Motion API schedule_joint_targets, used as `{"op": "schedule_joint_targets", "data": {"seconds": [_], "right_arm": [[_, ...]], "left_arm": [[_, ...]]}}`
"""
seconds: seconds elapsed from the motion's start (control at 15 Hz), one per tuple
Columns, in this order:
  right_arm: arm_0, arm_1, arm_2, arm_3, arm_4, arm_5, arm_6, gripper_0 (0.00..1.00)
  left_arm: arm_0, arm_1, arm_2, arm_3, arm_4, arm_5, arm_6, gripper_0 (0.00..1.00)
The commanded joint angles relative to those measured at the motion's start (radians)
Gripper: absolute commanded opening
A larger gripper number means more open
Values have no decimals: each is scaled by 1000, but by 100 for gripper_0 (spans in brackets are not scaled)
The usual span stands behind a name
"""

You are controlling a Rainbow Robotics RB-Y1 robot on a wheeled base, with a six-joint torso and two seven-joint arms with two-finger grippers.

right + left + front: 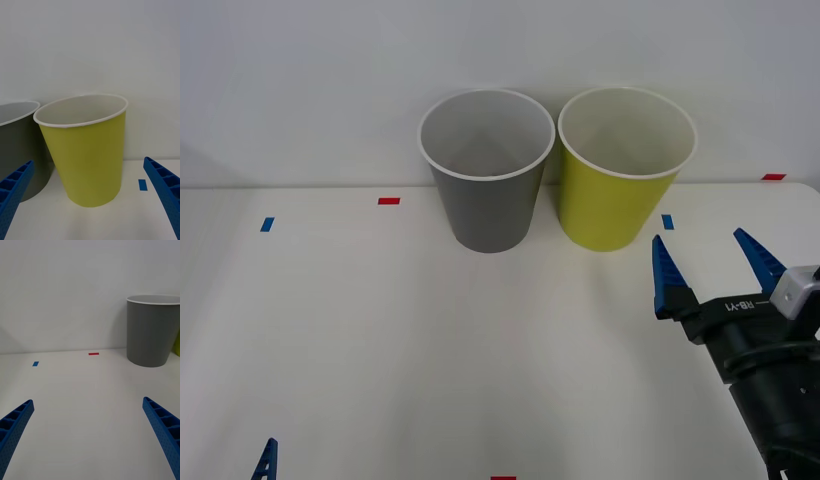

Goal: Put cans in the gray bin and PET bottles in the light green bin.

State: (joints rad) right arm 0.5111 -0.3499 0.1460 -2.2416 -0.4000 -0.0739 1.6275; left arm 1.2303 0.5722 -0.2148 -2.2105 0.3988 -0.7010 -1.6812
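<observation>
From where I stand, the gray bin (487, 175) and the light green bin (625, 170) sit just beside each other at the back of the white table (380, 340), both upright, and what I can see of their pale insides looks bare. The right gripper (710, 262) hovers in front of the green bin with its blue fingers spread and nothing between them; the left gripper (90, 435) waits at the near-left, also spread and empty. No can or bottle lies on the tabletop, so the sorting looks either finished or not begun; I cannot tell which.
</observation>
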Motion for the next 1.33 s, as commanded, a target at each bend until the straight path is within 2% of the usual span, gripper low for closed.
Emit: {"op": "schedule_joint_targets", "data": {"seconds": [0.07, 0.33, 0.6, 0.93, 1.33], "right_arm": [[49, -81, 26, 76, 47, -167, -8, 100], [190, -153, 26, 76, 44, -307, 6, 100], [354, -156, 33, 77, 41, -414, 3, 100], [494, -149, 43, 76, 33, -504, -9, 100], [546, -77, 43, 76, 58, -514, -15, 100]], "left_arm": [[0, 0, 0, 0, 0, 0, 0, 100], [0, 0, 0, 0, 0, 0, 0, 100], [0, 0, 0, 0, 0, 0, 0, 100], [0, 0, 0, 0, 0, 0, 0, 100], [0, 0, 0, 0, 0, 0, 0, 100]]}}
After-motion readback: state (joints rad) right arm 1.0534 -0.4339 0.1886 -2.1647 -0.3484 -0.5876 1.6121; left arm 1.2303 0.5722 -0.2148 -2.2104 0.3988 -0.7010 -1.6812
